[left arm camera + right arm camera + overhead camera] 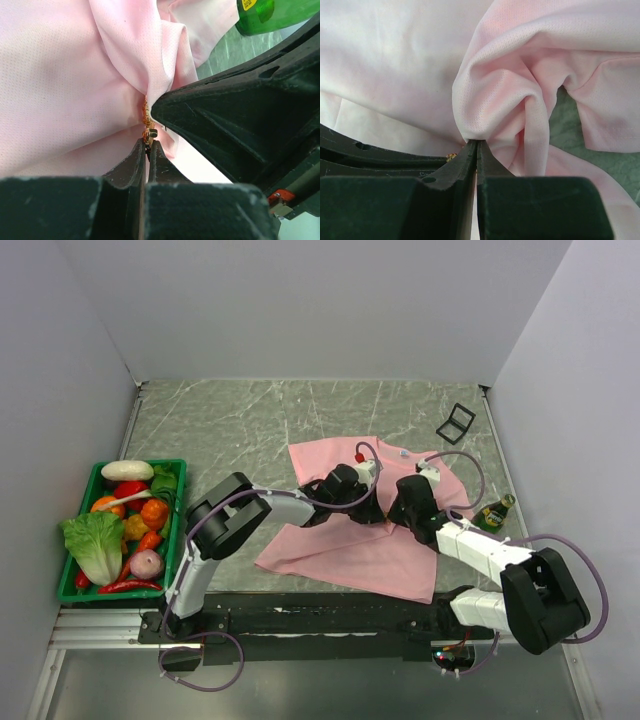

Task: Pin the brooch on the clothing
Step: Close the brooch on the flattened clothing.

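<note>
At the far left of the marbled desk sits a green crate filled with vegetables, well apart from the work. The clothing, a light pink T-shirt, lies spread near the middle of the desk, and both arms reach over it so that their tips meet above its centre. The left gripper comes in from the left with its jaws pressed together, no gap showing between the tips. They pinch a small brass-coloured piece at the foot of the brooch, whose jagged orange edge stands just above the tips and lies against a raised fold of pink fabric. The dark body of the other arm's finger sits just beside that fold on the right, its tip nearly touching the brooch. The right gripper is also closed, with its jaws clamped on a bunched ridge of the shirt that rises in soft creases straight above the tips. A speck of orange-gold from the brooch peeks out just left of those tips in the right wrist view. Further right, a green bottle lies on the desk beside the shirt's edge, and a small black frame rests near the far right corner.
</note>
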Controlling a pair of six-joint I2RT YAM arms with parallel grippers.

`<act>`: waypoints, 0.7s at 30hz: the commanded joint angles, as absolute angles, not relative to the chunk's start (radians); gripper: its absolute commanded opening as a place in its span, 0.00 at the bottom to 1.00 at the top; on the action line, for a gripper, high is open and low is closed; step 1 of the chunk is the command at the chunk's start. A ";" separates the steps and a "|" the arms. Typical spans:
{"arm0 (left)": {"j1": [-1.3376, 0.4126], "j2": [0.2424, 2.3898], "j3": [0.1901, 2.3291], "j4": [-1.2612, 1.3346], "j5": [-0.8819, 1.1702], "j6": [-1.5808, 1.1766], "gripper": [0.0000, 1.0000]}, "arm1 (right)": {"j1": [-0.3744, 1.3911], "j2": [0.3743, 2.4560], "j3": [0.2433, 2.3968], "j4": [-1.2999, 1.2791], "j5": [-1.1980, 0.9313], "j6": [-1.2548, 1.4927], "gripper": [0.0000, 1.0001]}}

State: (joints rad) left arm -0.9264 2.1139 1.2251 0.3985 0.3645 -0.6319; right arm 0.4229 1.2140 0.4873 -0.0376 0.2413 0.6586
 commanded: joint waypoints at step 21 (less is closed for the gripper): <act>-0.868 2.163 1.272 0.675 0.778 -0.793 0.01 | 0.229 1.009 0.459 -0.097 -0.021 0.646 0.44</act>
State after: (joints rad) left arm -0.8562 2.1517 1.2255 0.5301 0.6170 -0.7513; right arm 0.3141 1.0702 0.4782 -0.1001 0.1074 0.6498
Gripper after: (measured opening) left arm 0.031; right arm 0.390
